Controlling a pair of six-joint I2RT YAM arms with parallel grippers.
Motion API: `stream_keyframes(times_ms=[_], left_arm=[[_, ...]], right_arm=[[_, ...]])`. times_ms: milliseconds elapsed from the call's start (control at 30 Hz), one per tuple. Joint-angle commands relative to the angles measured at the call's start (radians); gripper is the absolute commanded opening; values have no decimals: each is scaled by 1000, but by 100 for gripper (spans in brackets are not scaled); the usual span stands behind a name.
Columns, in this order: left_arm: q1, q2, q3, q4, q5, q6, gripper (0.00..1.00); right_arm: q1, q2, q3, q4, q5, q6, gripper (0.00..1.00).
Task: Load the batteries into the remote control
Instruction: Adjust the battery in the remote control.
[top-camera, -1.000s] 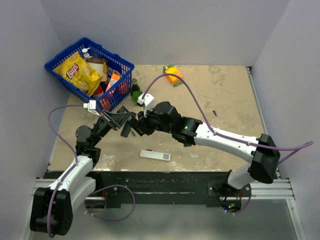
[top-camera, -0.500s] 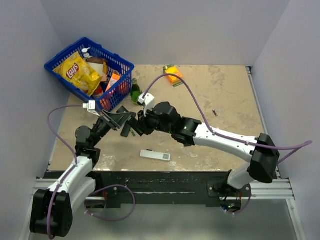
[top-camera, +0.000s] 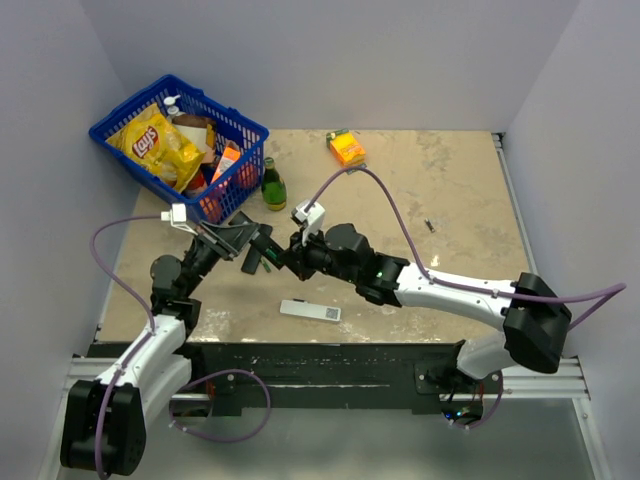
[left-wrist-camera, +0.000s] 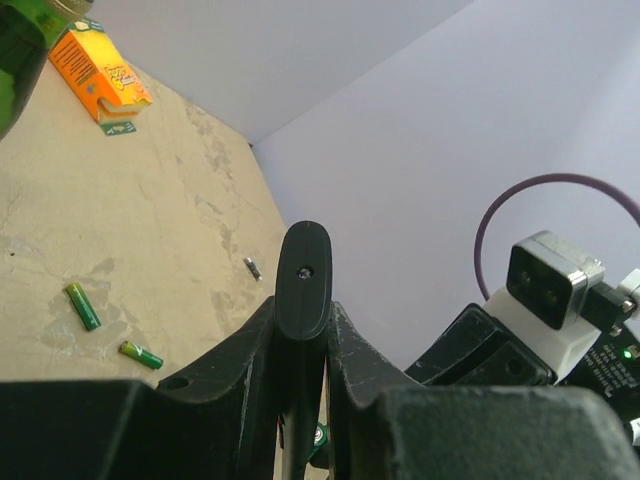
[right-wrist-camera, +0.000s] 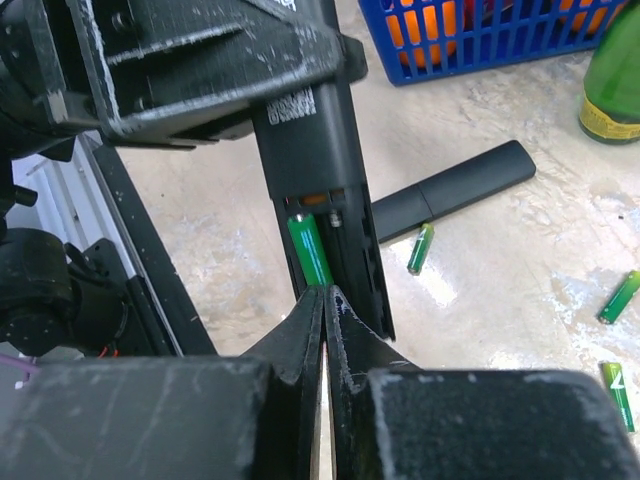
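My left gripper (top-camera: 248, 246) is shut on the black remote control (top-camera: 254, 260) and holds it tilted above the table. In the left wrist view the remote's end (left-wrist-camera: 303, 270) sticks up between the fingers. In the right wrist view the remote (right-wrist-camera: 318, 150) has its compartment open, with one green battery (right-wrist-camera: 310, 250) lying in it. My right gripper (right-wrist-camera: 325, 296) is shut, its tips touching that battery's near end. Loose batteries (right-wrist-camera: 421, 248) (right-wrist-camera: 620, 296) (right-wrist-camera: 618, 385) lie on the table below.
A black flat bar piece (right-wrist-camera: 455, 188) lies under the remote. A white remote (top-camera: 310, 311) lies near the front edge. A green bottle (top-camera: 271, 185) stands beside the blue basket (top-camera: 245, 128). An orange box (top-camera: 346, 147) lies at the back.
My right arm has moved slightly lower. My left gripper with the remote has shifted slightly.
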Motion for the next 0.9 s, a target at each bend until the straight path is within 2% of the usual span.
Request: stream_keyframes(times_ms=[0, 133, 467, 667, 867], left_arm=[[-3, -37, 0, 180, -17, -128, 0], [-3, -44, 14, 168, -17, -124, 0], [-3, -49, 23, 126, 28, -72, 0], [-3, -72, 48, -4, 27, 72, 0], [-3, -69, 36, -22, 19, 108, 0]], right_arm=[[7, -11, -91, 143, 21, 14, 3], [5, -16, -116, 166, 13, 14, 2], [6, -51, -68, 102, 39, -14, 3], [7, -70, -2, 37, 58, 22, 15], [7, -85, 56, -6, 111, 61, 24]])
